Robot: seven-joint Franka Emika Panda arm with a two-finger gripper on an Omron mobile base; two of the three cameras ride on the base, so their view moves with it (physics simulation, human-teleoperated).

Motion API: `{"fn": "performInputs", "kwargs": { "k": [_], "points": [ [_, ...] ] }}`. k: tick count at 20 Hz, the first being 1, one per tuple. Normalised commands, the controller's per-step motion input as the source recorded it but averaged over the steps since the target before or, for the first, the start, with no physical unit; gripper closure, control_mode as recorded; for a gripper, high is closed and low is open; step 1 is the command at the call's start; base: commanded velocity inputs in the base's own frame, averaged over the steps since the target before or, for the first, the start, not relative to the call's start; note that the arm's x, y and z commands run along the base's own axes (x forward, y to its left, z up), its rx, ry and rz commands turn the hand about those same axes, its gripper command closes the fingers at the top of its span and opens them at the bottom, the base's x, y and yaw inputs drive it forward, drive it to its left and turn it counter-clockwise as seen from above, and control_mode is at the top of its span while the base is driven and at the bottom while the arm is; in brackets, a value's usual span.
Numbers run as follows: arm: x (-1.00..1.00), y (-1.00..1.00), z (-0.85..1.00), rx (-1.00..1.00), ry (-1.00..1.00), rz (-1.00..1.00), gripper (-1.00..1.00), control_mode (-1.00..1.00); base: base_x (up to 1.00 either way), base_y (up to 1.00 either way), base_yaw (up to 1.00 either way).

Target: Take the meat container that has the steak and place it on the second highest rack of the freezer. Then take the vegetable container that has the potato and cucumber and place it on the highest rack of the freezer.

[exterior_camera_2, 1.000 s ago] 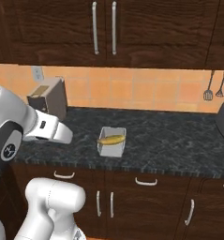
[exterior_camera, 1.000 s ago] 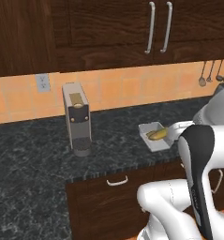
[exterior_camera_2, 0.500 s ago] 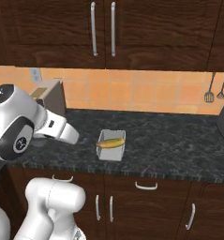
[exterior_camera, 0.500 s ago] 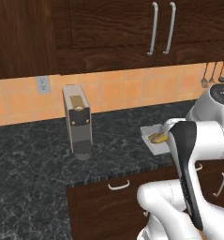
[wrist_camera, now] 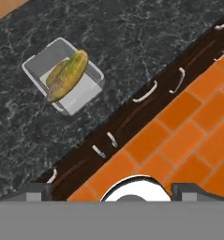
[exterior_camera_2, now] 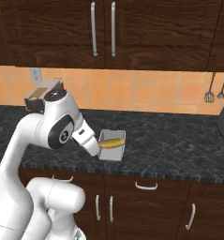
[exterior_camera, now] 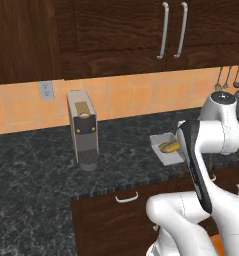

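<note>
Presently the tray (wrist_camera: pixel 64 75) holding the potato and cucumber (wrist_camera: pixel 66 75) sits on the bench (wrist_camera: pixel 146 42), near its front edge and above the drawers (wrist_camera: pixel 146 91). A coffee machine (exterior_camera: pixel 83 130) stands well apart to one side. The pincer (wrist_camera: pixel 113 190) hangs high over the bench edge, fingertips (wrist_camera: pixel 38 190) spread wide, gripping nothing. No freezer or steak is in sight. To do this step well, I judge it should centre over the tray, drop straight down and close on one wall without tipping it.
</note>
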Motion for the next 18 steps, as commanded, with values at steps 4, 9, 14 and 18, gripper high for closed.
{"fn": "performInputs", "kwargs": {
  "k": [4, 9, 14, 18],
  "points": [
    [0.7, -0.31, -0.63, 0.12, 0.12, -0.22, -1.0, -1.0, 0.0, 0.0, 0.0],
    [0.73, -0.15, -0.62, 0.11, 0.11, -0.19, -1.0, -1.0, 0.0, 0.0, 0.0],
    [0.67, -0.16, -0.5, 0.04, 0.14, -0.16, -1.0, -1.0, 0.0, 0.0, 0.0],
    [0.25, -0.26, -0.54, 0.02, 0.01, -0.01, -1.0, -1.0, 0.0, 0.0, 0.0]
  ]
}}
